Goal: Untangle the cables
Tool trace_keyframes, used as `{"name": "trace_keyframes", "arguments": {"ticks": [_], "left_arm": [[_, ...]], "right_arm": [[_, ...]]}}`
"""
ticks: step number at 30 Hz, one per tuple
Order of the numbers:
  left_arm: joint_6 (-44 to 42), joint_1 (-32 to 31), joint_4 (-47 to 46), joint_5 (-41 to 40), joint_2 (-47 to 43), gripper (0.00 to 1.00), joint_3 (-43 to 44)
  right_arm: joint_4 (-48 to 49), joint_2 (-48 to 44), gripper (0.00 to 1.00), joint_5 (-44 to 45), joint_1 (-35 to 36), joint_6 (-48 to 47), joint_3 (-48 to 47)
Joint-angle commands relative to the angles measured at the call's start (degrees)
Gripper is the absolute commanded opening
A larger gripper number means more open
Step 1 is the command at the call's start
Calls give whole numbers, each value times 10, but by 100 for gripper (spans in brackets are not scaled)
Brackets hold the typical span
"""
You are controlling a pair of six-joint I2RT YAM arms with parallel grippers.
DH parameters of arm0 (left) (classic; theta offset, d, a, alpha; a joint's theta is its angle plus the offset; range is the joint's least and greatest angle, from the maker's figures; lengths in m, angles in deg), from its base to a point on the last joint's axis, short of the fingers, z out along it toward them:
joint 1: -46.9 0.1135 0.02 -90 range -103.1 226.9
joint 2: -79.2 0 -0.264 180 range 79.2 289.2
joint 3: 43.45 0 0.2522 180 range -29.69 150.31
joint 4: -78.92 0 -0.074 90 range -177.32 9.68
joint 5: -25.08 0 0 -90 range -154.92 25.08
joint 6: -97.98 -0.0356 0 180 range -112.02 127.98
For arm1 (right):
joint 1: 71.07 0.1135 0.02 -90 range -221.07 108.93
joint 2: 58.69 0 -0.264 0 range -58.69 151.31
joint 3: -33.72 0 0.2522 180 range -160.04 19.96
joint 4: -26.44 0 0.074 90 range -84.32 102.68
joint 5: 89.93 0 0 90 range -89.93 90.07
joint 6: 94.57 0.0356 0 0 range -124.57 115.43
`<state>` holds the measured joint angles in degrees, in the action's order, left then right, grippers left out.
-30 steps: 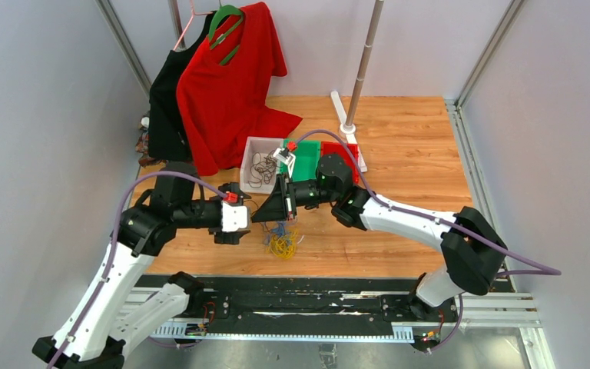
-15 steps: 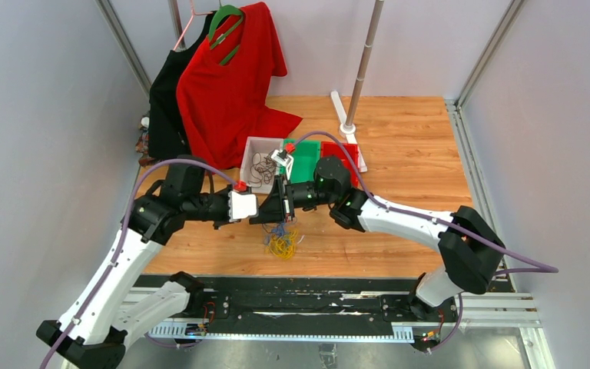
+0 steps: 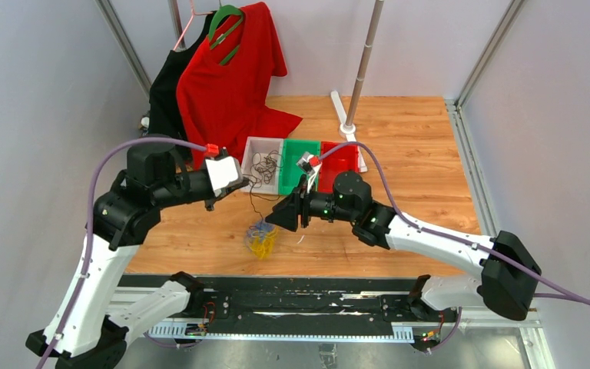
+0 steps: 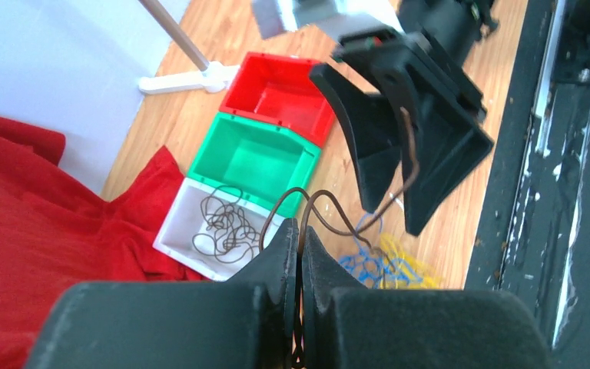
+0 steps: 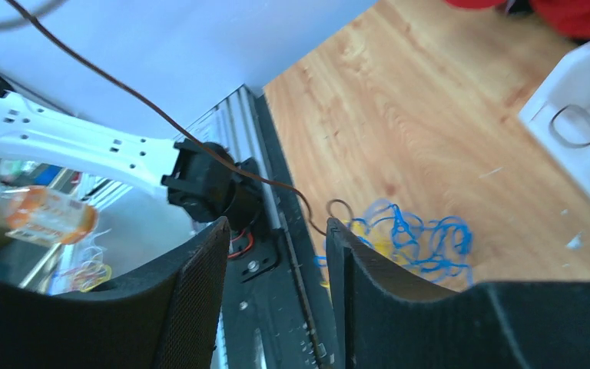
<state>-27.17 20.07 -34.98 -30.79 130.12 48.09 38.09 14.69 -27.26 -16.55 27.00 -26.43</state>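
My left gripper is shut on a thin dark brown cable, held above the table near the white bin. From my left gripper the brown cable hangs down to a tangled bundle of blue and yellow cables on the wood. My right gripper hovers just right of that bundle. In its own view my right gripper stands open with nothing pinched. The brown cable passes in front of its fingertips, and the blue cable lies beyond the right finger.
A white bin holding loose brown cables, a green bin and a red bin stand in a row behind the grippers. Red and black shirts hang at the back left. A pole stand rises behind the bins.
My left gripper shut on the brown cable and drew it up. My right gripper let go, opened and moved away to the right. The bundle slid slightly left.
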Motion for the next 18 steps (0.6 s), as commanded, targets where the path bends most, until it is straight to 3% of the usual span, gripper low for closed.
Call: {"name": "trace_keyframes", "arguments": {"ticks": [1,4,12,18], "left_arm": [[84,-2,-15,16,28,1,62],[103,-2,-15,25,37,1,93],[124,-3,-15,24,44,0,141],[147,-3,-15,31,57,0,176]], "right_arm": [[13,-9,50,132,37,-95,-1],[38,7,51,164,54,-118,-14],[86,68,50,137,76,-130,-51],[123,136,46,219,84,-94,-75]]}}
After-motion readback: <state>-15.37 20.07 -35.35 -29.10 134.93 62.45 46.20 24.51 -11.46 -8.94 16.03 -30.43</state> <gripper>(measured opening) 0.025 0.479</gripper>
